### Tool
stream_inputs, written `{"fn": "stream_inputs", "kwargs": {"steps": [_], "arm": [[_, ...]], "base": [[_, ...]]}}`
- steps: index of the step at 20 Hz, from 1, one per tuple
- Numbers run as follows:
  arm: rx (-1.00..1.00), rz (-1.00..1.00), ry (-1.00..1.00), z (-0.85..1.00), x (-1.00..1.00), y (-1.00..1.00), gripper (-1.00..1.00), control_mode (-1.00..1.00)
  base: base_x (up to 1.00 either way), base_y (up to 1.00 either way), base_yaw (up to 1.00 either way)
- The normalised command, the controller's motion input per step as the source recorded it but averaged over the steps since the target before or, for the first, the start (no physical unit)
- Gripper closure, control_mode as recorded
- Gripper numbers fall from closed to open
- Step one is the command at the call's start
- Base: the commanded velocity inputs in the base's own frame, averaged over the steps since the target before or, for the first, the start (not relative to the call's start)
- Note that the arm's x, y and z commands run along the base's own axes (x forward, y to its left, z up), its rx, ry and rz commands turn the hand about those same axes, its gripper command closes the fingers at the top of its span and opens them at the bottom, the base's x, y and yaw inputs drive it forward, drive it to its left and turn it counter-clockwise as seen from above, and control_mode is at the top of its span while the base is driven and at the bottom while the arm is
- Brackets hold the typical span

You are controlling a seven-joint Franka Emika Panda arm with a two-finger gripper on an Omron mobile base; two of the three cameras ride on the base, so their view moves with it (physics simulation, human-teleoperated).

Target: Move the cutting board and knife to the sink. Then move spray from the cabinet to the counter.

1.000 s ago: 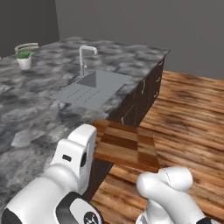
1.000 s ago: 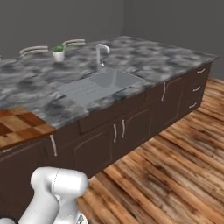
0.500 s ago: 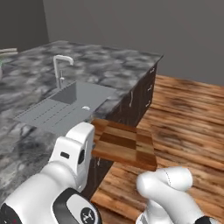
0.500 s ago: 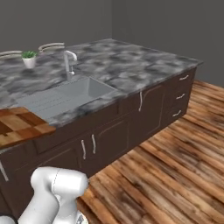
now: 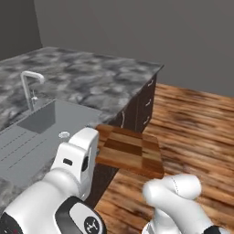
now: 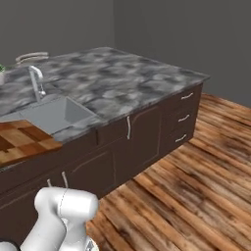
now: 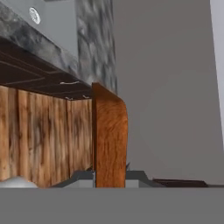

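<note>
Cutting board [image 5: 130,151] is hanging level in the air beside the worktop [image 5: 91,82] edge, over the wooden floor [image 5: 192,132]; the white arm [image 5: 75,160] is hiding its near end. In the hand view the claw [image 7: 109,175] is pinching the board's edge between nearly closed fingers, the tips showing on both sides of the board. Sink [image 5: 39,132] and faucet [image 5: 28,87] are lying just left of the board; dark drawers [image 6: 184,120] are lining the worktop front.
</note>
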Motion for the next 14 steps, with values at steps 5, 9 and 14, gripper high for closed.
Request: {"fn": "stream_inputs", "kwargs": {"steps": [5, 9, 14], "arm": [[0.00, 0.00, 0.00, 0.00, 0.00, 0.00, 1.00, 1.00], [0.00, 0.00, 0.00, 0.00, 0.00, 0.00, 1.00, 1.00], [0.00, 0.00, 0.00, 0.00, 0.00, 0.00, 1.00, 1.00]], "base": [[1.00, -0.90, 0.02], [1.00, -0.71, 0.20], [0.96, -0.45, 0.51]]}}
